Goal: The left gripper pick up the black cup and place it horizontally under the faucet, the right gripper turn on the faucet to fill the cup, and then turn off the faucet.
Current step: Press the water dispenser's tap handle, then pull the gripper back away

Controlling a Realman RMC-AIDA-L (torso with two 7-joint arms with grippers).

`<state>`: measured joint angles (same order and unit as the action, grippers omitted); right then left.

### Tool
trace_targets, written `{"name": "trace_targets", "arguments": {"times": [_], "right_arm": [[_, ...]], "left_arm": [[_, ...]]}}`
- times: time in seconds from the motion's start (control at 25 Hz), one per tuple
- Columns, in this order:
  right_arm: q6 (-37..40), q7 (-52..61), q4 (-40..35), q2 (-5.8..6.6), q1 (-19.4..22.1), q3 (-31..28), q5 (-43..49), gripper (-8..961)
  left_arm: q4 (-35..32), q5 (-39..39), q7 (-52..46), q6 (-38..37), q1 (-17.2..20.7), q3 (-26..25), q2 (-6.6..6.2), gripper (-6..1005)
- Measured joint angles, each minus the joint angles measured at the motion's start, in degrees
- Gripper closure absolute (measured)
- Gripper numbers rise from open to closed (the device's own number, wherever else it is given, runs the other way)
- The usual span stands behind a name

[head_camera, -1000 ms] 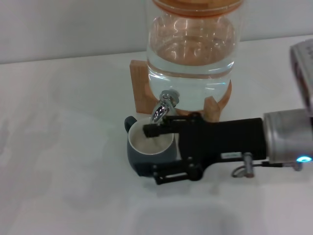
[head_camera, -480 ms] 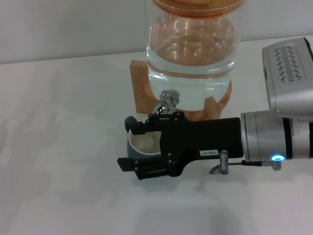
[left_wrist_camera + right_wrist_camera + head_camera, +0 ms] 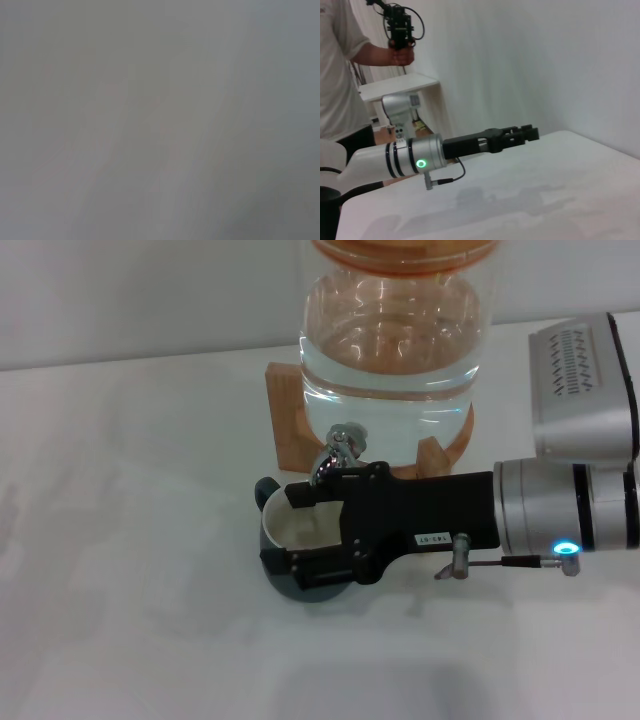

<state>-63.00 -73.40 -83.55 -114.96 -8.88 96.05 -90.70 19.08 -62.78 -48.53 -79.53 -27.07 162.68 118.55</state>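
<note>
Head view: right gripper (image 3: 288, 535) reaches in from the right edge to frame centre, sitting over the black cup (image 3: 300, 592). Jaws spread wide, gripping nothing: one finger lies just below the faucet (image 3: 340, 446) spout, the other over the cup's near rim. Cup stands upright on the white table (image 3: 130, 540), mouth up, pale inside showing, directly below the spout, just in front of the glass dispenser (image 3: 390, 340) on its wood stand (image 3: 285, 410). Left gripper is visible only in the right wrist view; left wrist view is flat grey. Right wrist view: the silver-wristed left arm (image 3: 415, 160) over the table.
</note>
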Motion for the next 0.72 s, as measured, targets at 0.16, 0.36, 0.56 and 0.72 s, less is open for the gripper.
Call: {"name": "trace_targets", "arguments": {"times": [0.16,0.36,0.56,0.72], "right_arm": [[-0.47,0.02,0.03,0.07,0.38,-1.55,0.35,162],[-0.66,0.02,0.05,0.13,0.77,-3.07,0.81,162],[-1.59,-0.08,0.05,0.1,1.0,-4.1,1.5,162],[-2.7,-0.35,0.05,0.09,0.97,-4.49,1.51,162]], "left_arm": [[0.0,0.01,-0.04,0.03,0.0,0.0,0.08,467],[0.0,0.07,-0.26,0.09,0.0,0.0,0.1,467],[0.0,0.07,-0.31,0.18,-0.05,0.0,0.1,467],[0.0,0.07,-0.31,0.24,-0.08,0.0,0.1,467]]}}
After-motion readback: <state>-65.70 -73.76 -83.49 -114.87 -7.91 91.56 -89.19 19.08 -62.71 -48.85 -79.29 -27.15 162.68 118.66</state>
